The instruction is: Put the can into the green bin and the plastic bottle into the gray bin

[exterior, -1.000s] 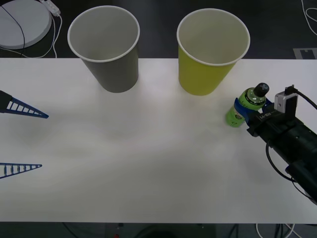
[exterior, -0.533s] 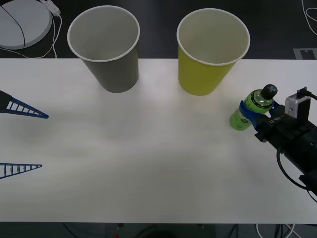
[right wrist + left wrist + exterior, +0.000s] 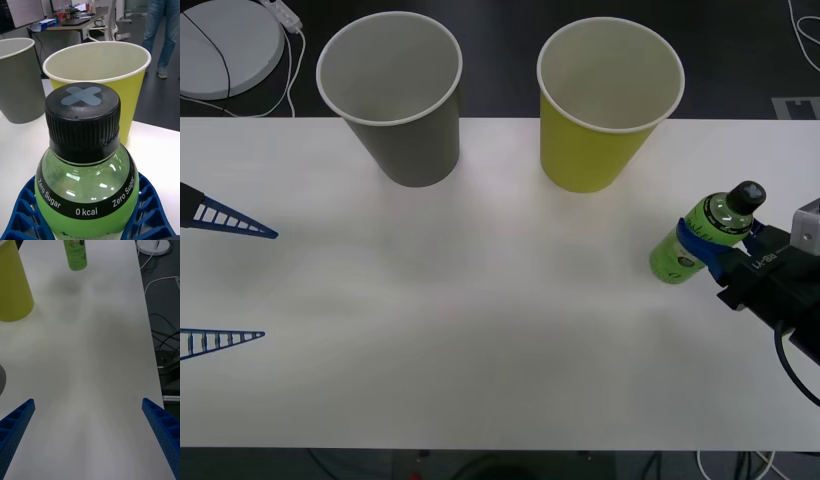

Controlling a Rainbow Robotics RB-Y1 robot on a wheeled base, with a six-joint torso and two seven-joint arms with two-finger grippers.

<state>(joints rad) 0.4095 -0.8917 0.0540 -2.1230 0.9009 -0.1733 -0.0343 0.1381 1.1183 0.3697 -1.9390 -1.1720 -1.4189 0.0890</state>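
Note:
The plastic bottle (image 3: 675,262) is bright green with a black cap. It tilts in my right gripper (image 3: 698,240), which is shut on it at the table's right side. The right wrist view has the bottle (image 3: 86,180) close up between the blue fingers (image 3: 22,213). In the left wrist view the bottle (image 3: 76,253) hangs just above its shadow. The green bin (image 3: 608,100) stands at the back, left of the bottle, and the gray bin (image 3: 392,95) stands further left. My left gripper (image 3: 265,285) waits open at the left edge. The can is out of view.
The white table (image 3: 480,340) is bare between the bins and the front edge. A white round disc (image 3: 225,45) with a cable lies behind the back left corner. Dark floor lies past the far edge.
My right gripper has carried the bottle to the right and toward me, away from the green bin, tilting it more. The left arm has stayed put.

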